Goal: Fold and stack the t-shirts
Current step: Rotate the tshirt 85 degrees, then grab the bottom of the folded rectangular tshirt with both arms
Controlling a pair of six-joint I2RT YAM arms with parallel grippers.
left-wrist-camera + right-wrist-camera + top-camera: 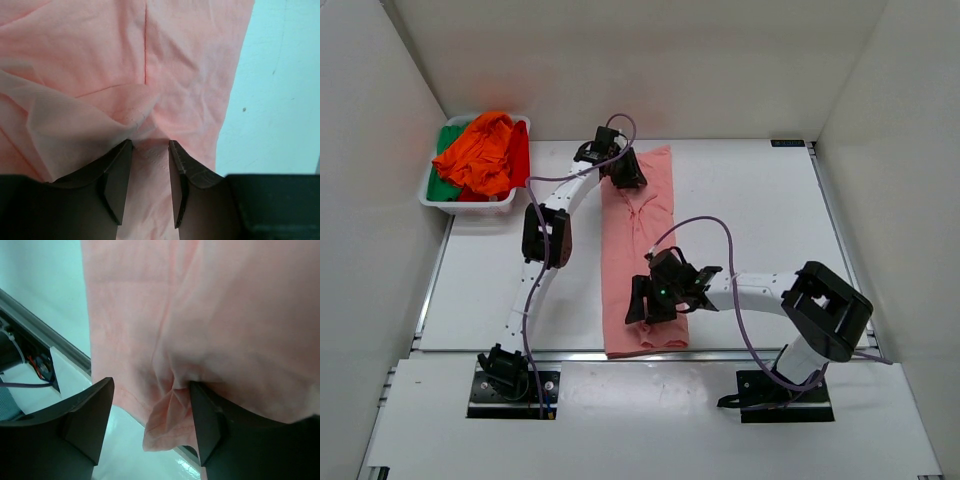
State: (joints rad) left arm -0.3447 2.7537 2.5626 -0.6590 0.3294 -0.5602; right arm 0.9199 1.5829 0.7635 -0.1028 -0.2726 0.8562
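- The salmon-pink shirt (625,260) lies on the table (750,200) between the two arms. It is doubled lengthwise into one long narrow strip.
- Its long axis runs from the near edge of the table toward the far wall, nearly straight. The near end reaches the table's edge. We cannot tell which end carries the collar; rumpled cloth sits in the far half.
- We judge the step in hand to be the fold of this shirt: the lengthwise fold is done and the crosswise fold is not yet made.
- The left gripper (623,172) sits at the far end of the strip. Its fingers (117,175) stand a little apart, with cloth between them and a pucker running to their tips. They do not bite.
- The right gripper (650,300) is over the near end. Its fingers (85,415) stand wide apart, and a hemmed corner droops between them, unclamped.
- In our judgement the next move calls for a firm hold on both corners of one end, then carrying that end over the other.
- The orange shirt (485,150) and the red and green ones lie heaped in the white tray (430,195) at the far left, well apart from the strip.
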